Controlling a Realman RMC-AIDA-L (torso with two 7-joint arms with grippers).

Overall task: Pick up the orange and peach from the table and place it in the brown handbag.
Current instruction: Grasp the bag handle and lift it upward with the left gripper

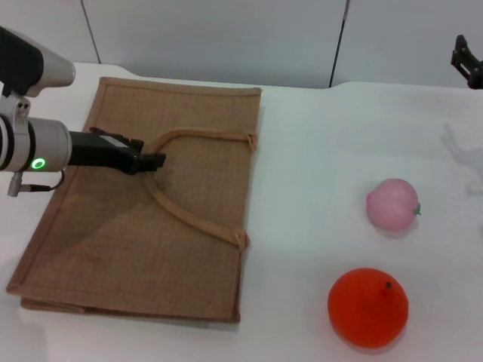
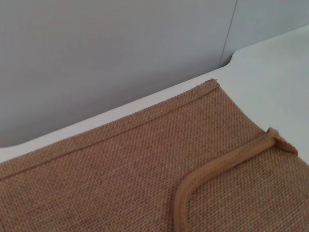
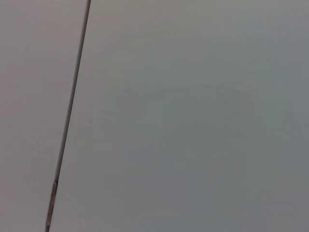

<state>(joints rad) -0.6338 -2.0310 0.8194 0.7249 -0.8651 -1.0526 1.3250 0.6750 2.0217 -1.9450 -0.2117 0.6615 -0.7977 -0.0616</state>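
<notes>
The brown handbag [image 1: 143,226] lies flat on the left half of the white table [image 1: 317,151], its strap handles [image 1: 198,136] curving over the upper face. My left gripper [image 1: 151,160] hovers over the bag, right by the handle loop. The left wrist view shows the woven bag [image 2: 106,169], one handle strap [image 2: 217,169] and the table's far edge [image 2: 275,63]. The pale pink peach [image 1: 392,205] rests at the right, and the larger orange [image 1: 367,307] sits nearer the front edge. My right gripper [image 1: 468,64] is up at the far right edge, away from both fruits.
A grey panelled wall [image 1: 226,38] runs behind the table, and the right wrist view shows only that wall [image 3: 193,116]. Bare tabletop lies between the bag and the two fruits.
</notes>
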